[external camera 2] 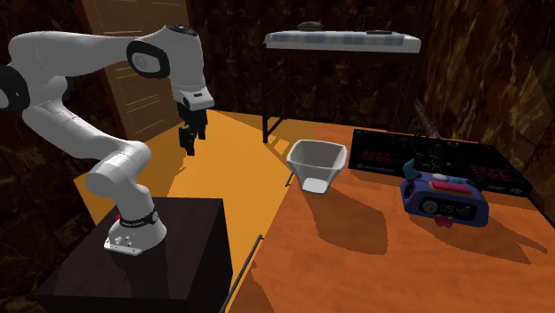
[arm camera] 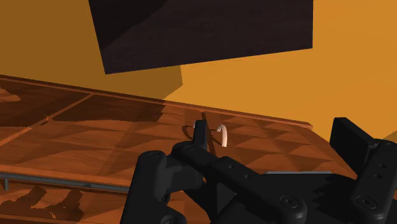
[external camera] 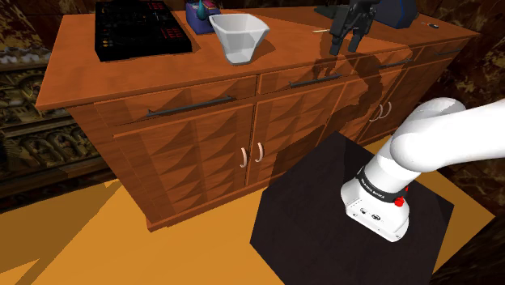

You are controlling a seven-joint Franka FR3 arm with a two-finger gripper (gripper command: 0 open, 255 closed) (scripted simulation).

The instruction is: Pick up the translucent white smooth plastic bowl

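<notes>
White and faintly see-through, the bowl (external camera: 239, 36) sits untouched near the front edge of the wooden sideboard top (external camera: 121, 74), well apart from the black gripper (external camera: 344, 44), whose fingers stand spread and empty, so approach, grasp and lift all remain.

I see the bowl (external camera: 239, 36) as smooth, plain white, with a slight sheen. The sideboard (external camera: 121, 77) under it is warm brown grained wood. My stand (external camera: 324, 219) looks matt black.
</notes>
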